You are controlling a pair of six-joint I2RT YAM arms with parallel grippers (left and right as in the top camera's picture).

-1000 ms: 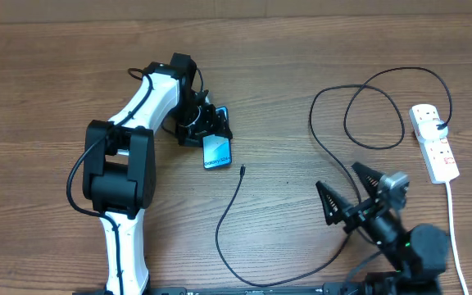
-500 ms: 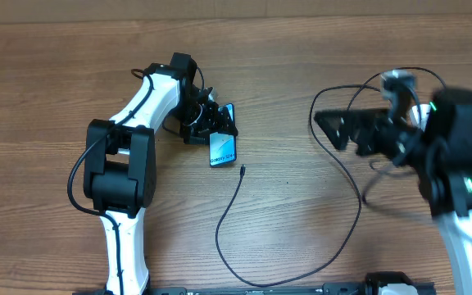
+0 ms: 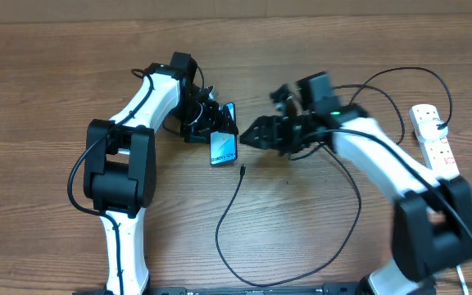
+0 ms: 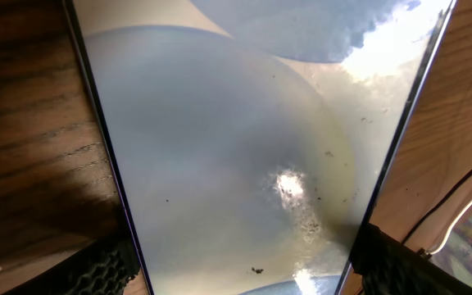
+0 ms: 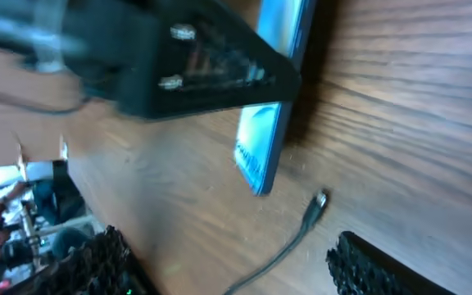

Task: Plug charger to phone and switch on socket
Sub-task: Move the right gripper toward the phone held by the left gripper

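Observation:
The phone (image 3: 224,147), blue-lit with dark text, is tilted up off the table, and my left gripper (image 3: 214,124) is shut on its two long edges. In the left wrist view its screen (image 4: 244,147) fills the frame between the dark pads (image 4: 105,266). My right gripper (image 3: 252,138) hovers open just right of the phone. The charger (image 3: 228,213) loops over the table, its connector tip (image 3: 242,170) lying just below the phone. In the right wrist view the tip (image 5: 319,199) lies between the open fingers (image 5: 383,262), untouched. The socket (image 3: 434,141) lies at the far right.
A white plug (image 3: 442,125) sits in the socket, and its white cord (image 3: 456,221) runs down to the front edge. The charger's far loops (image 3: 375,106) lie behind my right arm. The left gripper's black body (image 5: 179,65) sits close above the phone.
My right arm has swung from the front right across to the phone and its jaws have narrowed a little. The left gripper has turned the phone slightly.

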